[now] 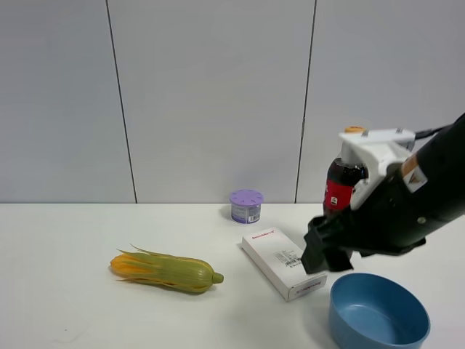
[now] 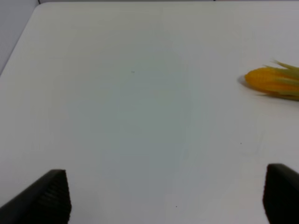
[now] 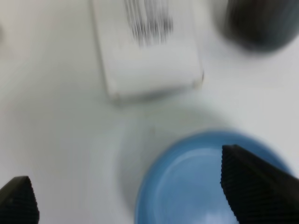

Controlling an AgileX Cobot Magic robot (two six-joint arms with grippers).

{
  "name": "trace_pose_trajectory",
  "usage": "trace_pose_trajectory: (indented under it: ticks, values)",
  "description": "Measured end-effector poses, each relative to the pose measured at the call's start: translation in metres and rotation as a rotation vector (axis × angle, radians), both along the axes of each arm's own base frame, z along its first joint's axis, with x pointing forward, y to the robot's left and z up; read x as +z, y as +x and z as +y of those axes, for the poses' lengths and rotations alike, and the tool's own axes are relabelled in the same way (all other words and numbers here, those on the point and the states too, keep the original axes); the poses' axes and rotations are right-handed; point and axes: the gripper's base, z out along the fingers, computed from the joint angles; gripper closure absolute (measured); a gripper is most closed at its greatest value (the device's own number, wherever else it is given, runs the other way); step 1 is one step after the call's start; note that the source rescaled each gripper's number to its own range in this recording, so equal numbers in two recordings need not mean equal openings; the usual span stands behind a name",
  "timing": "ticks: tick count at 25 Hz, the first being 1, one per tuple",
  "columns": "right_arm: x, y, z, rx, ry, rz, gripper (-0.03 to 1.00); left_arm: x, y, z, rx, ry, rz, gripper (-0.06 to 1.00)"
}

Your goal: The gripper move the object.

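Right end effector (image 1: 325, 256), fingers spread apart and holding nothing, moves fast well above the table, by the far-left rim of the light-blue bowl (image 1: 378, 313), one finger (image 3: 257, 186) over its hollow, apparently lined up to straddle the rim. The bowl rests on the white surface (image 1: 73, 291) beside a white box (image 1: 283, 263). The right arm slants down from the right. Left end effector (image 2: 163, 205), also spread, hovers high over bare table, well away from the corn cob (image 2: 273, 83).

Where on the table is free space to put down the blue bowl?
Bare table lies left of the corn, and between corn and purple-lidded canister. It is crowded on the right: white box, cola bottle, bowl and right gripper.
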Motion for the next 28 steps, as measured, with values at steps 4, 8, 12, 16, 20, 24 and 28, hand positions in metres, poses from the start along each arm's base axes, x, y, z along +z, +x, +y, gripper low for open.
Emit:
trace_pose_trajectory:
  ticks: [4,8,12,16,20,24,28]
  values:
    - [0.058,-0.013,-0.011,0.007,0.041,-0.116,0.19,0.000,0.000,0.000,0.000,0.000,0.000,-0.06]
    - [0.122,-0.028,-0.025,0.023,0.023,-0.204,0.19,0.000,0.000,0.000,0.000,0.000,0.000,-0.06]
    - [0.167,-0.048,-0.042,0.026,0.000,-0.264,0.19,0.000,0.000,0.000,0.000,0.000,0.000,-0.06]
    - [0.179,-0.062,-0.065,-0.035,-0.003,-0.293,0.19,0.000,0.000,0.000,0.000,0.000,0.000,-0.06]
    - [0.171,-0.077,-0.098,-0.167,-0.042,-0.313,0.19,0.000,0.000,0.000,0.000,0.000,0.000,-0.06]
    - [0.153,-0.101,-0.117,-0.243,-0.042,-0.310,0.19,0.000,0.000,0.000,0.000,0.000,0.000,-0.06]
    - [0.131,-0.124,-0.126,-0.302,0.015,-0.278,0.19,0.000,0.000,0.000,0.000,0.000,0.000,-0.06]
